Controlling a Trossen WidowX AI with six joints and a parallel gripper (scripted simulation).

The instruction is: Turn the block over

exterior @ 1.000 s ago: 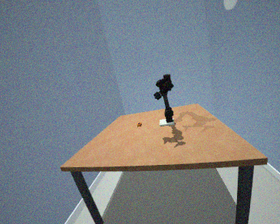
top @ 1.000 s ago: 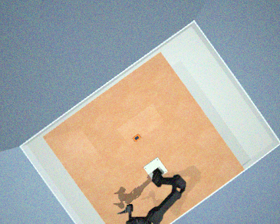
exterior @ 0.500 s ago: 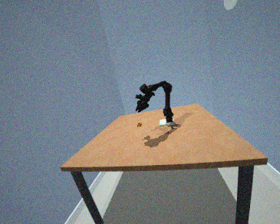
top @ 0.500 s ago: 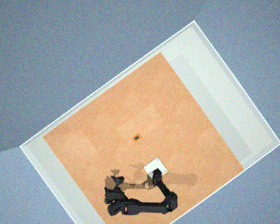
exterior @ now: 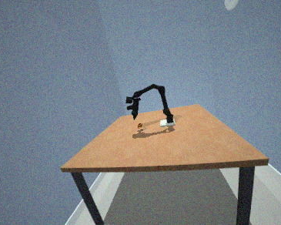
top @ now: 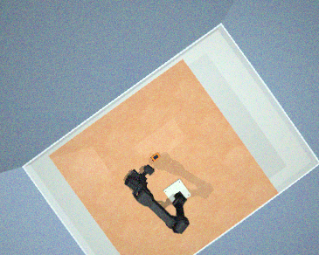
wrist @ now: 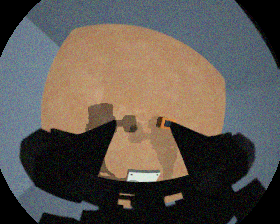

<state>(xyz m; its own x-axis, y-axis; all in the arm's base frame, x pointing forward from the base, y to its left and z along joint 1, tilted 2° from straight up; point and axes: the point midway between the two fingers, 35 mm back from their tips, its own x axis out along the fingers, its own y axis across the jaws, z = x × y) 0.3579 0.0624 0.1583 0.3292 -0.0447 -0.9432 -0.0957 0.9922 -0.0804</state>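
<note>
Step 1 looks to be the approach: the gripper (top: 150, 162) (exterior: 135, 118) (wrist: 144, 124) hangs open above the table (top: 134, 105) (exterior: 164, 150) (wrist: 136, 65), with 0 things between its fingers. The orange block (top: 155, 157) (exterior: 139, 125) (wrist: 166, 122) (dark patch uppermost, perhaps the mark) sits on the table, at 11 o'clock from the white base plate (top: 172, 189) (exterior: 162, 123) (wrist: 143, 176) in the top view. Next calls for centring, then lowering around it.

In the wrist view, a fingertip partly hides the block (wrist: 167, 123).
</note>
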